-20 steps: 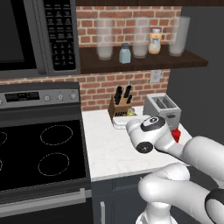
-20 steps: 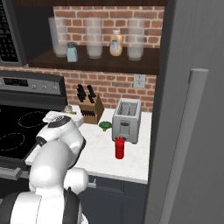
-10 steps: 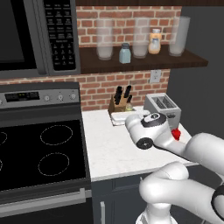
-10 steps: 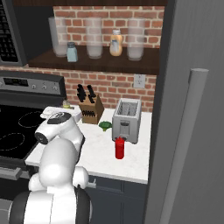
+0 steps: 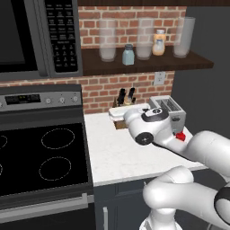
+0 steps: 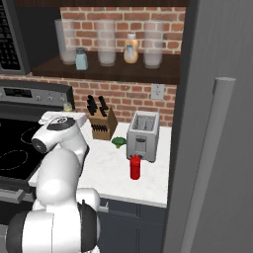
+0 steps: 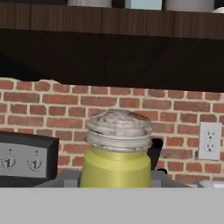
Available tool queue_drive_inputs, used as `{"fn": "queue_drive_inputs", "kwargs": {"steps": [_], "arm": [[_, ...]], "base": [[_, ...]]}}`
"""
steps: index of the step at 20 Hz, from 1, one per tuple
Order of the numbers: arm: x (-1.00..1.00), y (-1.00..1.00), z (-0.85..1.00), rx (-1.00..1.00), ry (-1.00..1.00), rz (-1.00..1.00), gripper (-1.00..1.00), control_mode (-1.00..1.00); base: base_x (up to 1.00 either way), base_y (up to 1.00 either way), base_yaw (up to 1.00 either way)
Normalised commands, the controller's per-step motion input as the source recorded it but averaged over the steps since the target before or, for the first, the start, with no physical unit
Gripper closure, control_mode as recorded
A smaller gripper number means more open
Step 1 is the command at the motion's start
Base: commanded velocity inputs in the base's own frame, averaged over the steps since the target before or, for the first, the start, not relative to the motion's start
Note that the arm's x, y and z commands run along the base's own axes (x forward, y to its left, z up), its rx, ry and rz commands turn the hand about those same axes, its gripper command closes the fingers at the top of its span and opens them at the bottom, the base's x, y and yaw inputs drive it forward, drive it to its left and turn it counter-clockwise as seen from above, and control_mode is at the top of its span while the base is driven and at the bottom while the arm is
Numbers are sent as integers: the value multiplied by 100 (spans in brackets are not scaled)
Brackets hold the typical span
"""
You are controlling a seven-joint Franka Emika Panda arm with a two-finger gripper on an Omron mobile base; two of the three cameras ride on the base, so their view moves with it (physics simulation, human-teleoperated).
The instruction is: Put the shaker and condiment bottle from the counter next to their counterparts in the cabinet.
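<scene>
Kitchen scene, left base view: the white arm reaches forward over the counter (image 5: 112, 155), its wrist and hand hanging above the back of the marble top, just in front of the knife block (image 5: 123, 99) and beside the toaster (image 5: 168, 110). A sliver of the red condiment bottle (image 5: 180, 136) shows behind the forearm. On the cabinet (image 5: 148, 64) above, the pale blue shaker (image 5: 128, 55) stands between clear jars, with the orange-cream bottle (image 5: 158, 42) further right. The gripper's fingers are hidden behind the hand here, so how wide they stand cannot be told.

Right base view: the condiment bottle (image 6: 135, 167) stands upright on the counter (image 6: 148, 185), just in front of the toaster (image 6: 144, 135). A small green item (image 6: 118, 142) lies between the toaster and the knife block (image 6: 103, 123). The shaker (image 6: 67, 106) peeks out beyond the white hand, held up above the counter near the stove (image 6: 20, 143). Up on the cabinet (image 6: 123, 75), the pale blue shaker (image 6: 81, 59) and orange-cream bottle (image 6: 131, 48) sit among the jars.

Hand view: the shaker (image 7: 117, 153) looms close and upright, yellow-green body under a pale cap, against the brick wall (image 7: 57, 105), with a wall outlet (image 7: 208, 140) to its right. The gripper has hold of the shaker.
</scene>
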Motion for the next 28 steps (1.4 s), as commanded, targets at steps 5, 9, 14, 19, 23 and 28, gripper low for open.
{"fn": "queue_drive_inputs", "kwargs": {"steps": [5, 9, 14, 19, 23, 28], "arm": [[0, 18, 52, -7, 0, 0, 100, -100], [0, 12, 55, -6, 0, 0, 100, -100], [0, 3, 50, -4, 0, 0, 100, -100], [0, 0, 36, -1, 0, 0, 100, -100], [0, 0, 31, 0, 0, 0, 100, -100], [0, 0, 27, 0, 0, 0, 100, -100]], "base": [[0, 0, 0], [0, 0, 0], [0, 0, 0], [0, 0, 0], [0, 0, 0], [0, 0, 0]]}}
